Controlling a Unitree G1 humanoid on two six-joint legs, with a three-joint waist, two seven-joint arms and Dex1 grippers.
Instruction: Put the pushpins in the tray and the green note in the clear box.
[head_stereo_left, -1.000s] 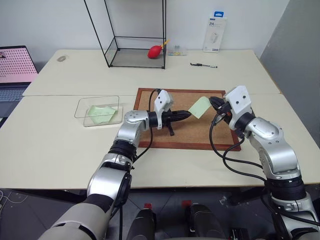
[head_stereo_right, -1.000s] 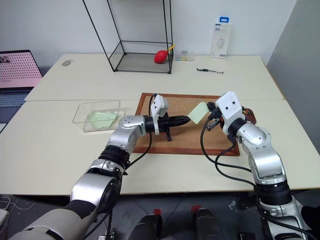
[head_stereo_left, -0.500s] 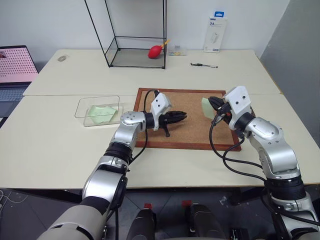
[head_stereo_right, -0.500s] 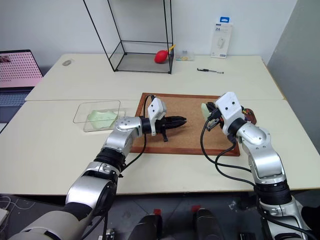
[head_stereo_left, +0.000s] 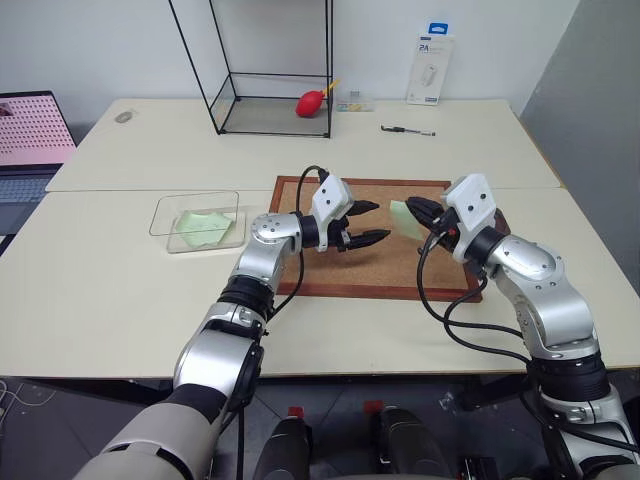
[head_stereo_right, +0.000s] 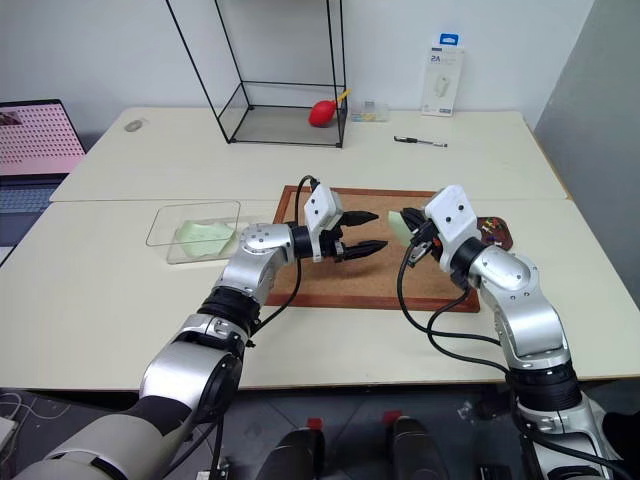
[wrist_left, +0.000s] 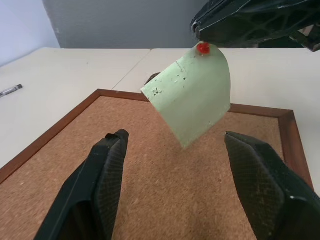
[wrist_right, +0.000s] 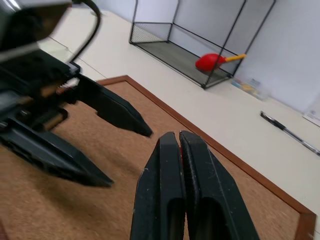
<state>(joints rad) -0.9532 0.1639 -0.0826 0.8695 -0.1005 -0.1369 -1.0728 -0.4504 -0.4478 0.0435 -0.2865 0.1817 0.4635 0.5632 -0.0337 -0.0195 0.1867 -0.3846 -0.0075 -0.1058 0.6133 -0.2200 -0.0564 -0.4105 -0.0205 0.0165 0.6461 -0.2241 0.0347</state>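
My right gripper (head_stereo_left: 415, 206) is shut on a red pushpin (wrist_left: 202, 48) stuck through the top corner of the green note (wrist_left: 192, 97). The note (head_stereo_left: 404, 218) hangs curled from the pin above the corkboard. My left gripper (head_stereo_left: 372, 222) points at the note from the left, open, with the note's lower edge just beyond its fingertips and not touching them. The clear box (head_stereo_left: 163, 222) sits on the table to the left and holds a pale green wavy sheet. The dark brown tray (head_stereo_right: 497, 232) with pins in it peeks out behind my right arm.
A wood-framed corkboard (head_stereo_left: 370, 268) lies under both grippers. At the back stand a tall black-framed glass case (head_stereo_left: 270, 70) with a red object (head_stereo_left: 310, 102), a pen (head_stereo_left: 405, 130) and a white package (head_stereo_left: 432, 68). A laptop (head_stereo_left: 30, 140) is at far left.
My left gripper was shut near the note's lower corner and has now opened. The note swung back to hang from my right gripper, which stays shut.
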